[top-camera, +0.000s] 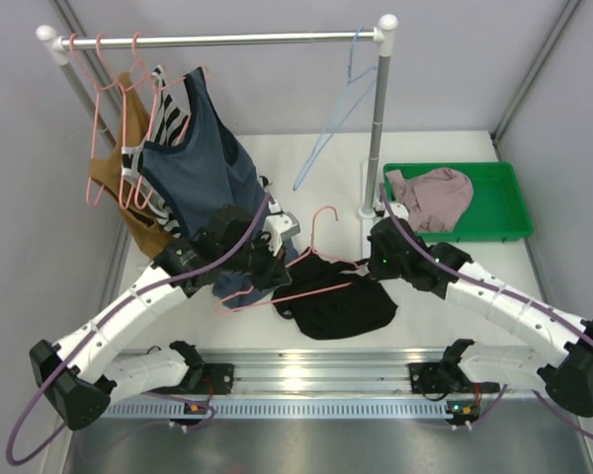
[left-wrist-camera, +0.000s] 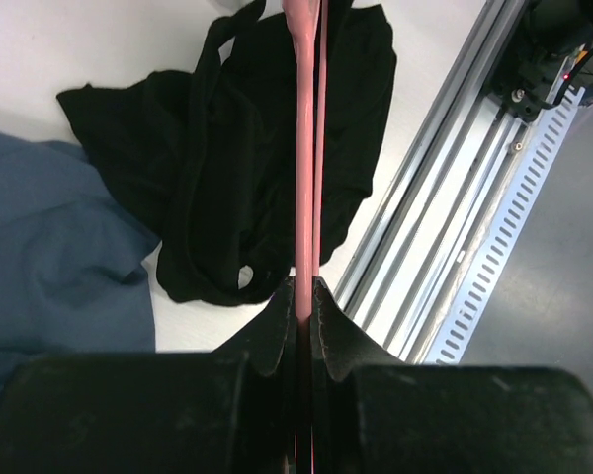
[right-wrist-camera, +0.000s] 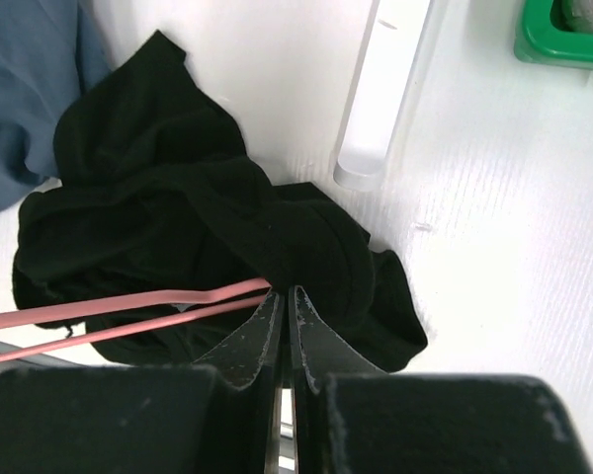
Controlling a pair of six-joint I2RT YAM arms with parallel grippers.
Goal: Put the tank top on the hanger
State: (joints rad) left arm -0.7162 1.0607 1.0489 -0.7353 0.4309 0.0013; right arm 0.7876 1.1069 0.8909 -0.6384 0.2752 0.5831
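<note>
On the table (top-camera: 277,158), in the top external view, the tank top (top-camera: 336,301) lies in a crumpled heap between the two arms, nearer the right arm. The hanger (top-camera: 295,276) spans over its upper edge. Its long axis runs left to right and its hook points toward the rail. The left pincer (top-camera: 275,265) is at the hanger's left part and the right pincer (top-camera: 374,259) at its right end.

In the left wrist view, the left pincer (left-wrist-camera: 303,306) is fully closed on the hanger (left-wrist-camera: 303,148) wire, which runs straight ahead from the fingertips. The tank top (left-wrist-camera: 227,168) lies ahead, under the wire and mostly to its left. It is plain black, soft and folded on itself.

In the right wrist view, the right pincer (right-wrist-camera: 280,296) has its jaws closed. The hanger (right-wrist-camera: 128,311) wires arrive from the left and end at the fingertips, where tank top (right-wrist-camera: 178,197) fabric bunches. Whether wire, fabric or both are clamped cannot be determined.
</note>
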